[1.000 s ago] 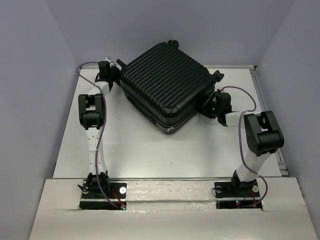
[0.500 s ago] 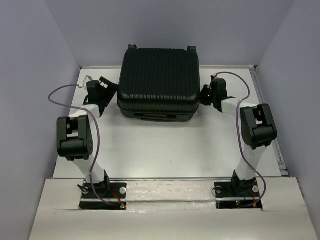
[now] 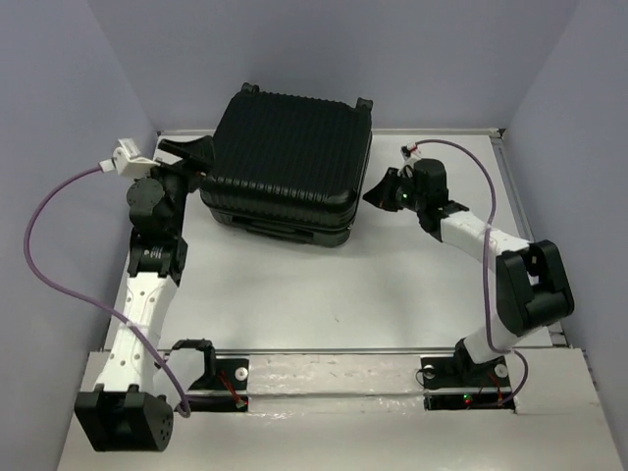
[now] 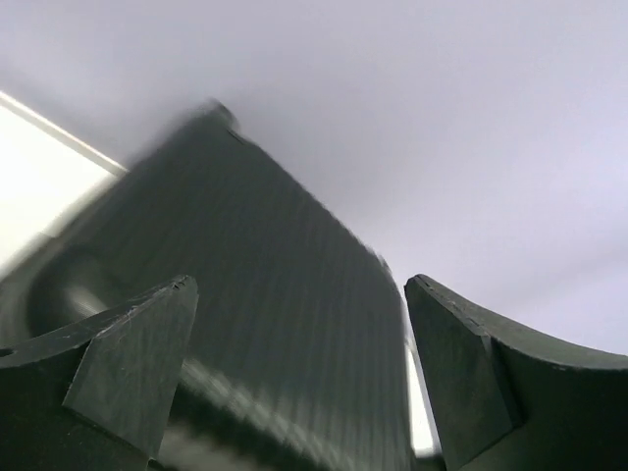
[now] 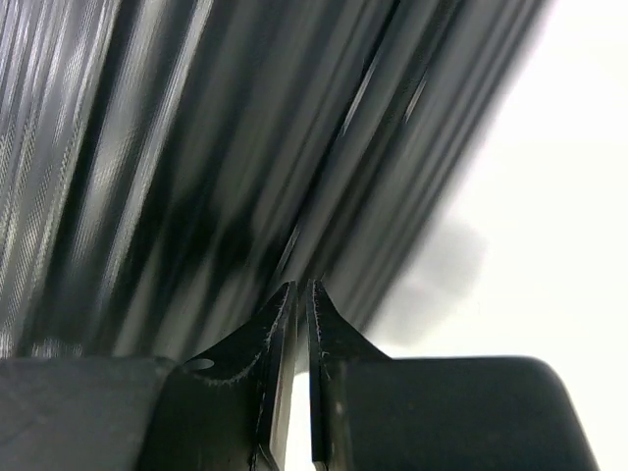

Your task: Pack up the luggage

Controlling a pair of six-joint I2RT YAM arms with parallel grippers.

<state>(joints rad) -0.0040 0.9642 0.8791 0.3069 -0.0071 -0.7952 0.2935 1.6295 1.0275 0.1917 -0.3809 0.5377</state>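
Observation:
The luggage (image 3: 287, 157), a closed black ribbed hard-shell suitcase, lies flat at the back of the white table, turned a little so its near right corner points toward the right arm. My left gripper (image 3: 193, 155) is open at the case's left side, its fingers (image 4: 128, 363) framing the ribbed shell (image 4: 255, 324). My right gripper (image 3: 376, 191) is shut and empty just off the case's right edge; the ribbed side and seam (image 5: 245, 147) fill the right wrist view beyond its closed fingertips (image 5: 285, 304).
The white table (image 3: 324, 285) extends in front of the case. Grey walls close in at the left, back and right. A purple cable (image 3: 44, 245) loops out from the left arm toward the left wall.
The suitcase has rotated from diagonal to squarer and shifted left. The left arm has swung out and stretched along the left side. The right gripper has drawn back from the case's right edge.

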